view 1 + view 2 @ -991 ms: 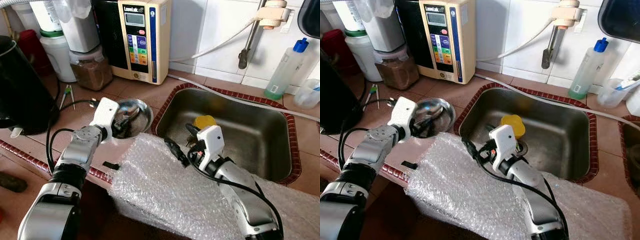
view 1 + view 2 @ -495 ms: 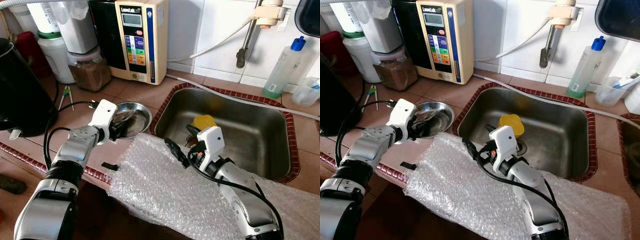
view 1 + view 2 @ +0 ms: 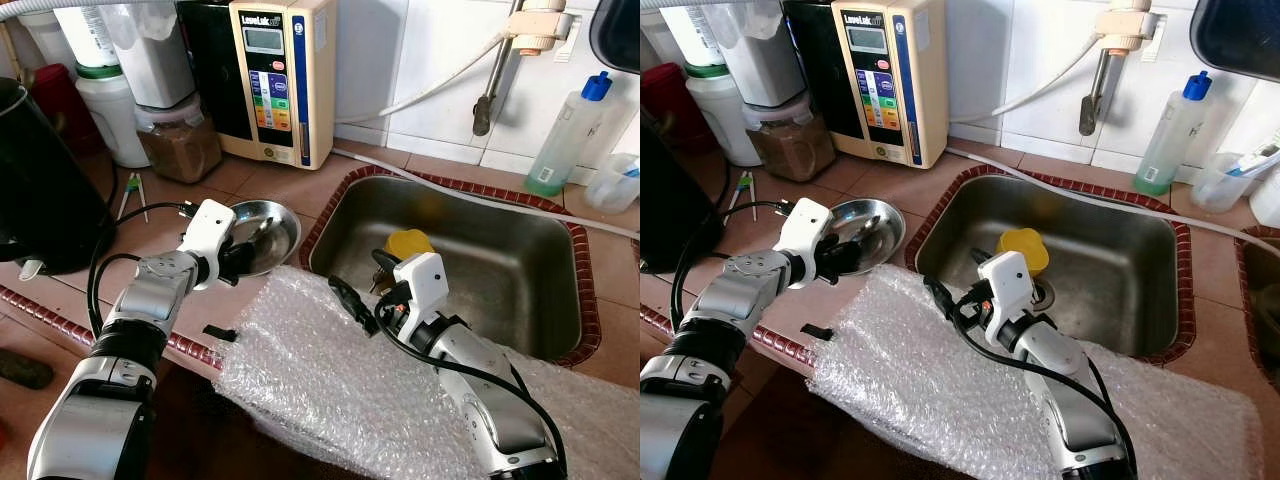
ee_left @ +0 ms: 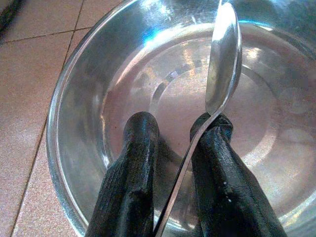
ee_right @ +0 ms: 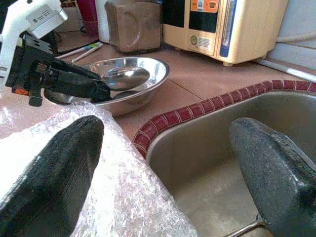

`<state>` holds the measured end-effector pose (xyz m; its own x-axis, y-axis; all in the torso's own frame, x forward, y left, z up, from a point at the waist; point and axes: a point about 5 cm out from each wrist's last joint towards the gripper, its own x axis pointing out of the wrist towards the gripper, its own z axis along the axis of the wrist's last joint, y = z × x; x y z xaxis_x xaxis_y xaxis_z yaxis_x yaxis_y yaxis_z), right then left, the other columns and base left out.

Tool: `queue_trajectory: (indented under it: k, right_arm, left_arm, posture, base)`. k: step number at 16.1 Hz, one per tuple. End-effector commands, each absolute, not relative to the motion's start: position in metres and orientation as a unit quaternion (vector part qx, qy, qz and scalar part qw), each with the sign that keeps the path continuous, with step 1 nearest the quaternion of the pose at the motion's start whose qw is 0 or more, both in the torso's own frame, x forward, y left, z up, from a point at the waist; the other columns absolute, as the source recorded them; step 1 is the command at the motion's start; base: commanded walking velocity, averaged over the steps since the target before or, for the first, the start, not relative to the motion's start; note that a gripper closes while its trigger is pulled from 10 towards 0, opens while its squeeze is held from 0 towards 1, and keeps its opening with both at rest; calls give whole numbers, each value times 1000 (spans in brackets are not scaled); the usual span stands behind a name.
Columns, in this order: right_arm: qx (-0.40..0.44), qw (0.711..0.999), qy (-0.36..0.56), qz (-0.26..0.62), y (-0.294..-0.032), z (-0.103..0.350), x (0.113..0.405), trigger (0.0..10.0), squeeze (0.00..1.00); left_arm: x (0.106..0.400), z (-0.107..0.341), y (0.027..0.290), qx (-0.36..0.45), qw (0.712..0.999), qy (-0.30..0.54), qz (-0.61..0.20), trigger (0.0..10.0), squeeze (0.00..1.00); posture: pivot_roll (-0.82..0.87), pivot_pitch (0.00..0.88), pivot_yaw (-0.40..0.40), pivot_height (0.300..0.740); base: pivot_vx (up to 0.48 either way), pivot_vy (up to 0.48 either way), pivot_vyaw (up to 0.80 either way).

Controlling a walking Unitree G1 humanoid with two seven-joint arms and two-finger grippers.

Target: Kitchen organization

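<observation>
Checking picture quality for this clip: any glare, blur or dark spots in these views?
Left wrist view: bright glare on the steel bowl and spoon. Right wrist view: near fingers soft, out of focus. Eye views: evenly daylit and sharp, bubble wrap bright but not blown out.

A shiny steel spoon (image 4: pixel 223 59) tilts bowl-end up inside the round steel bowl (image 3: pixel 268 221), which sits on the tiled counter just beside the sink.

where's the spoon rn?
The spoon is between the left gripper's open fingers, resting in the steel bowl on the counter left of the sink.
</observation>
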<state>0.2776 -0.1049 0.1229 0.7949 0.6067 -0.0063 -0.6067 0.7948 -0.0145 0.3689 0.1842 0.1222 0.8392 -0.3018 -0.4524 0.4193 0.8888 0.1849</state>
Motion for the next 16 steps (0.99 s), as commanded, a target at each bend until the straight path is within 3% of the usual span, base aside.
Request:
queue_trajectory:
  k: [1,5,9,13,16]
  right_arm:
    - [-11,945,-13,326,-102,129,280,10000,0]
    - [-12,946,-14,325,-102,129,279,10000,0]
    - [-13,947,-19,321,-103,131,282,10000,0]
    - [-2,953,-28,302,-109,137,287,10000,0]
    - [82,964,-34,252,-121,148,297,10000,0]
  left_arm:
    - [369,122,188,150,949,211,-180,0,0]
    - [374,135,188,147,962,166,-157,0,0]
    - [377,157,172,143,979,54,-134,0,0]
    - [364,157,145,163,976,-34,-143,0,0]
    - [346,155,128,204,960,-116,-149,0,0]
  posture:
    - [-53,4,91,740]
    - [-52,4,90,740]
    - [-49,0,87,740]
    - [-56,0,84,740]
    - [-58,0,81,740]
  base:
    - [0,0,0]
    - [0,0,0]
    - [0,0,0]
    - [0,0,0]
    - [0,0,0]
